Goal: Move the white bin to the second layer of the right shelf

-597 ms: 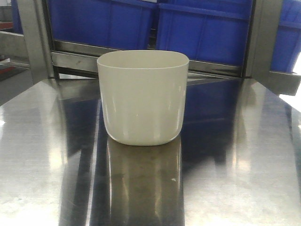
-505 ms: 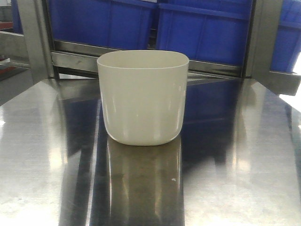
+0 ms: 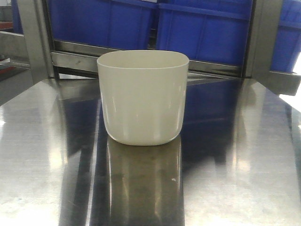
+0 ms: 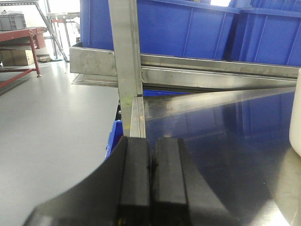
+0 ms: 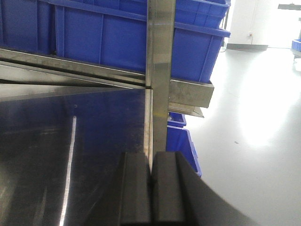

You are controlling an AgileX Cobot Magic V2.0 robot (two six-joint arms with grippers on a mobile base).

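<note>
Left claw point(image 4: 150, 183) closed tight, pads touching, gripping nothing; right claw point(image 5: 151, 188) likewise closed and empty; white bin point(image 3: 142, 101) upright mid steel table point(image 3: 244, 179), open end up, untouched by either claw; sliver of it at right edge of left wrist view; blue crates point(image 3: 202, 28) on rack point(image 3: 35, 37) just behind.

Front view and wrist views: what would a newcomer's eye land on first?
A white bin stands upright and alone in the middle of a mirror-bright steel table, with its reflection below it. Big blue crates fill the rack behind. In the wrist views, the left gripper and right gripper show black fingers pressed shut, each near a table edge and holding nothing.
</note>
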